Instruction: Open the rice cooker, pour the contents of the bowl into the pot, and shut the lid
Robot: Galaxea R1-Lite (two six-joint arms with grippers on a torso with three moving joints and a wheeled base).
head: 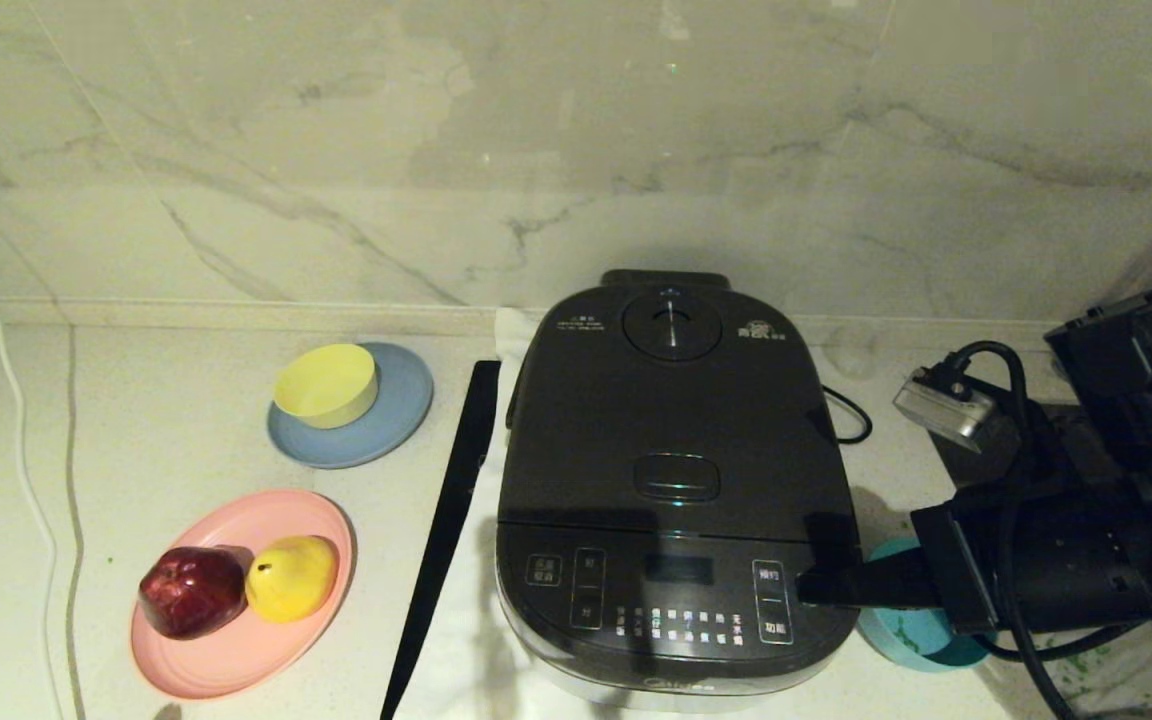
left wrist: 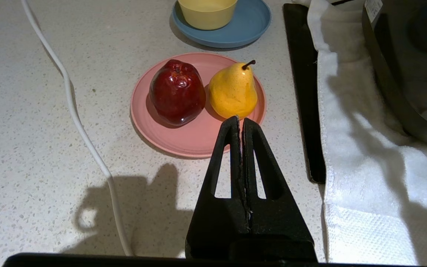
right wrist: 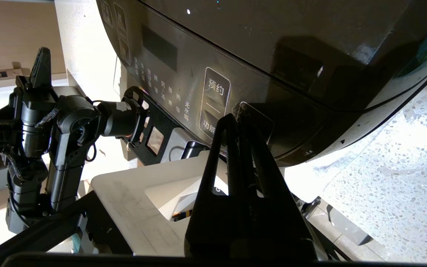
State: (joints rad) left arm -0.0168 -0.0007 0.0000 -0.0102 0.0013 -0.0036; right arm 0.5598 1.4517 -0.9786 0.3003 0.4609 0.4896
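Dark grey rounded-square rice cooker (head: 674, 480), hinged lid (head: 671, 410) down, right pincer (head: 804, 588) pressed together at its near-right corner, left pincer (left wrist: 241, 120) together near the pink plate (left wrist: 184, 142).

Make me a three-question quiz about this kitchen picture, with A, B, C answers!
1. Where is the yellow bowl?
A. on the blue plate
B. on the pink plate
C. on the rice cooker

2. How many fruits lie on the pink plate?
A. one
B. two
C. four

3. The lid is:
A. open
B. missing
C. shut

Answers: 1 A, the bowl sits on the blue plate. 2 B, a red apple and a yellow pear. 3 C, the lid lies flat, while the right hand is at the button panel.
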